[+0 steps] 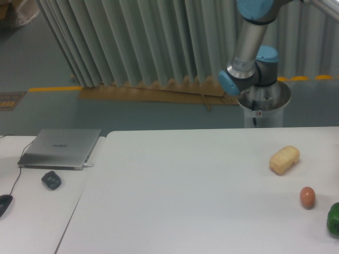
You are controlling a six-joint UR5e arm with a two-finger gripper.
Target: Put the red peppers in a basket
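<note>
Green pepper (333,218) at table (185,185) edge

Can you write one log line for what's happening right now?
arm: raised behind table | claw: out of view | red pepper, basket: not visible | green pepper: right edge

On the main table (185,201), a bread loaf (284,159) lies near the right edge toward the back, an egg-shaped item (308,197) sits in front of it and further right, and a pepper (333,219) rests at the right edge nearest the front, partly cut off by the frame. The robot arm (249,47) stands on its pedestal (262,106) behind the table's back edge, toward the right. On the side desk (32,222) to the left, a closed laptop (61,148) lies at the back, a small lump (51,180) in front of it, and a mouse (4,203) at the left edge.
</note>
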